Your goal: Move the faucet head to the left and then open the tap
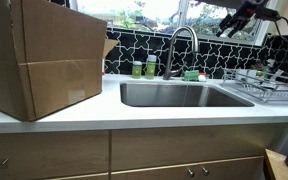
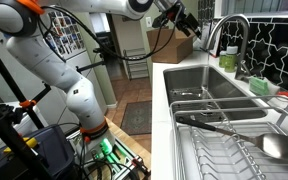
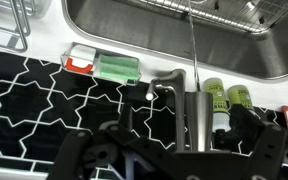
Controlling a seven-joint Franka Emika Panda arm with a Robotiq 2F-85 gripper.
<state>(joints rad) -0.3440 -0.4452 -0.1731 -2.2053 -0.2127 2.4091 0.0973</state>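
The tap (image 1: 174, 52) is a tall silver gooseneck behind the sink; it also shows in an exterior view (image 2: 242, 40) and in the wrist view (image 3: 196, 112). The faucet head (image 1: 195, 48) points down over the basin, and shows in an exterior view (image 2: 208, 50). My gripper (image 1: 240, 18) hangs high in the air, up and to the right of the tap and apart from it; it also shows in an exterior view (image 2: 187, 22). In the wrist view the gripper (image 3: 184, 150) is open and empty, and the tap's base shows between the fingers, farther off.
A steel sink (image 1: 174, 95) is set in a white counter. Two green bottles (image 1: 144, 68) and a green sponge (image 3: 117, 68) stand by the tap. A big cardboard box (image 1: 44, 55) fills the left. A dish rack (image 1: 269, 82) stands on the right.
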